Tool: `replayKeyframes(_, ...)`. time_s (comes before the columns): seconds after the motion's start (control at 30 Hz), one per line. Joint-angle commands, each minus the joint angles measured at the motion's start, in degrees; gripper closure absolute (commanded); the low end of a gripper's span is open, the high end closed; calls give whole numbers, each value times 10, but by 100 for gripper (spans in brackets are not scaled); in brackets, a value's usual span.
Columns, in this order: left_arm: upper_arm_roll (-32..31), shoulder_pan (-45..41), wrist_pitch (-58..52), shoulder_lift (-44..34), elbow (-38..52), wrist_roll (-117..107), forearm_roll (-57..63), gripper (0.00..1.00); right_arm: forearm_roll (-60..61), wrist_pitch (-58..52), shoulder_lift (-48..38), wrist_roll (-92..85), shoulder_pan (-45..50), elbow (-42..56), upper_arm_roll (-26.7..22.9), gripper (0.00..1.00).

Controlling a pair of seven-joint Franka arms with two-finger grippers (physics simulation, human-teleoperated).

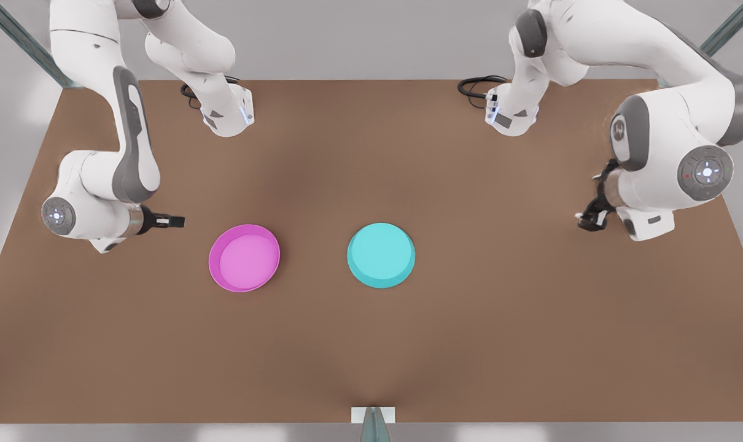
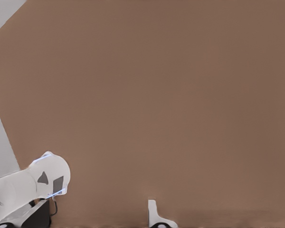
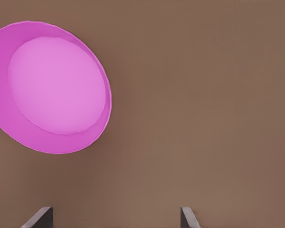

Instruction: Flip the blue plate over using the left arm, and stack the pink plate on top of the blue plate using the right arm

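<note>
The pink plate [image 1: 244,258] lies rim up on the brown table, showing its lighter inside, left of centre in the front view. The blue plate [image 1: 381,253] lies just to its right, apart from it; it shows a flat top and outer wall, so it appears to be rim down. My right gripper [image 1: 174,221] hovers at the front view's left, a short way from the pink plate [image 3: 57,85]. It is open [image 3: 114,217], with nothing between its fingers. My left gripper [image 1: 589,218] hangs at the front view's right, well away from the blue plate.
The brown table [image 1: 371,344] stretches wide on all sides of the plates. Both arm bases [image 1: 227,113] [image 1: 511,113] with black cables stand at the far edge; one base [image 2: 42,183] appears in the left wrist view. A small white bracket [image 1: 373,415] sits at the near edge.
</note>
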Motion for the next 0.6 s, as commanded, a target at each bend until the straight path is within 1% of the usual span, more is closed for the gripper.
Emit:
replayKeyframes(0.0, -336, 222, 85, -67, -1, 496, 161, 0, 40, 235, 32, 1, 1, -26, 1, 0)
replayKeyframes(0.03, -519, 369, 168, -102, -59, 480, 231, 0, 68, 268, 70, 1, 9, -26, 2, 0)
replayKeyframes(0.07, -519, 384, 315, -172, -175, 467, 163, 0, 69, 287, 83, 1, 14, -27, 2, 0)
replayKeyframes(0.1, -515, 388, 282, -170, -175, 466, 156, 0, 69, 303, 95, 1, 14, -27, 2, 0)
replayKeyframes(0.13, -514, 391, 250, -154, -145, 465, 158, 0, 69, 308, 101, 1, 14, -28, 2, 0)
replayKeyframes(0.17, -504, 391, 247, -146, -145, 465, 158, 0, 72, 320, 101, 1, 14, -40, 4, 0)
replayKeyframes(0.2, -485, 391, 235, -147, -145, 477, 154, 0, 91, 355, 102, -7, 10, -65, 5, 0)
replayKeyframes(0.33, -485, 390, 227, -149, -145, 466, 155, 0, 128, 349, 139, -5, 9, -69, 5, 0)
replayKeyframes(0.37, -483, 390, 217, -152, -145, 469, 152, 0, 129, 347, 147, -5, 9, -69, 12, 0)
replayKeyframes(0.57, -482, 390, 212, -152, -147, 469, 150, 0, 134, 339, 156, -4, 9, -69, 21, 0)
